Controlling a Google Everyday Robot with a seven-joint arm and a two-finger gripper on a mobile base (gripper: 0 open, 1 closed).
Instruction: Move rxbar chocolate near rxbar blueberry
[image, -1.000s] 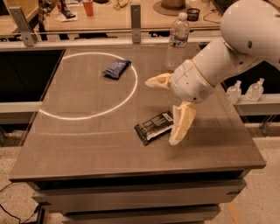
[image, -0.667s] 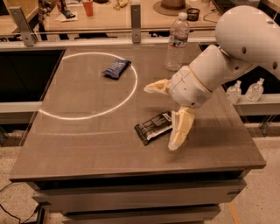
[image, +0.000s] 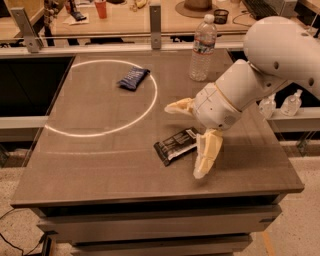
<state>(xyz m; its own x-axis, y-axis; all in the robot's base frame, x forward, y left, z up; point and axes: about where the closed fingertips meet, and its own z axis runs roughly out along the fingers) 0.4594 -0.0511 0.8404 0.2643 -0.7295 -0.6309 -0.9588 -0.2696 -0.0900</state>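
The rxbar chocolate (image: 176, 145), a flat black wrapper with white marks, lies on the table right of the middle, near the front. The rxbar blueberry (image: 133, 78), a small dark blue wrapper, lies toward the back, slightly left of centre, inside the white ring. My gripper (image: 187, 137) hangs over the right end of the chocolate bar. It is open, with one cream finger (image: 178, 107) behind the bar and the other finger (image: 207, 155) in front of it to the right. The bar rests on the table and is not held.
A clear water bottle (image: 203, 48) stands at the back right of the table (image: 100, 160). A white ring (image: 150, 107) is marked on the tabletop. Small bottles (image: 291, 103) stand on a ledge to the right. A cluttered bench runs behind.
The arm has shifted slightly left and down toward the chocolate bar. Both bars lie where they were.
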